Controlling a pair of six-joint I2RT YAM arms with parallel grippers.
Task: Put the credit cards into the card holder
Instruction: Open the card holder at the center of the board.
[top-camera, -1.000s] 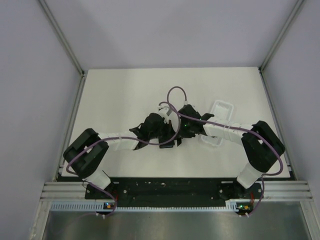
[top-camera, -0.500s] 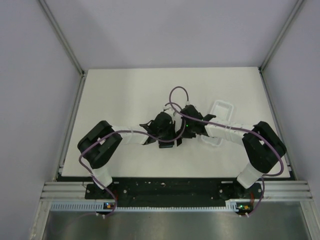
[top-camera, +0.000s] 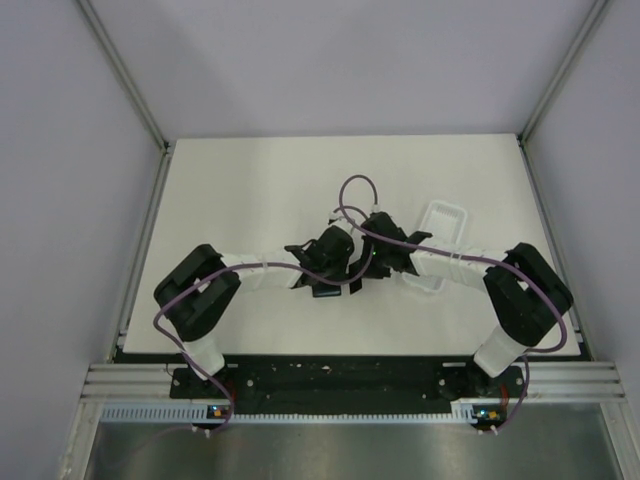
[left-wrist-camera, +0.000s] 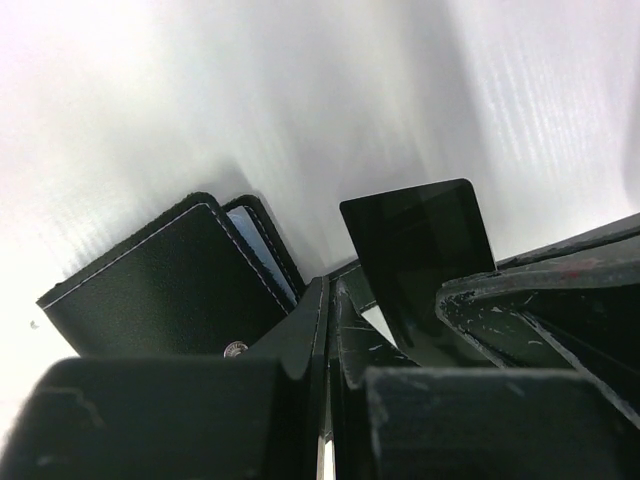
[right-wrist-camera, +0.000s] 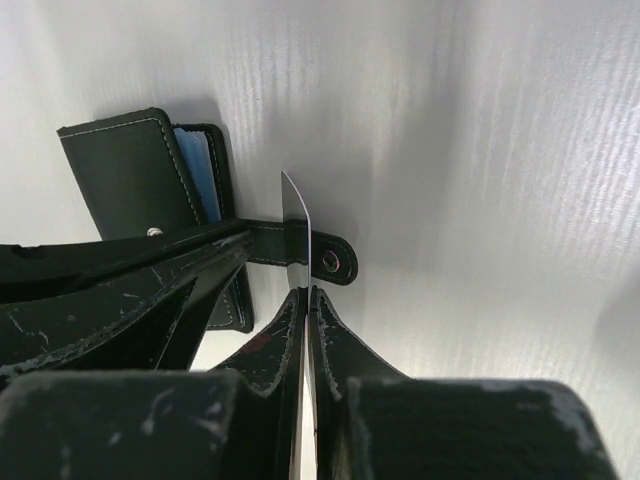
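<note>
- Risk: credit card (left-wrist-camera: 420, 250), pinched upright in closed fingers of right gripper (right-wrist-camera: 303, 295), sits by strap (right-wrist-camera: 332, 262), not at pocket mouth. Pushed from here, edge likely snags strap or skids off cover.
- Grip low on card, so it may pivot.
- Left gripper (left-wrist-camera: 328, 300): fingers closed, apparently on strap. A tug could slip it free.
- Card holder (left-wrist-camera: 160, 285): black, pale stitching, ajar, blue-grey lining showing, just left of left fingers.
- Card: dark, glossy, rounded corners.

Lab test cell: white table (top-camera: 230, 190), plain grey enclosure walls (top-camera: 330, 60), aluminium frame rail (top-camera: 340, 382) at near edge.
</note>
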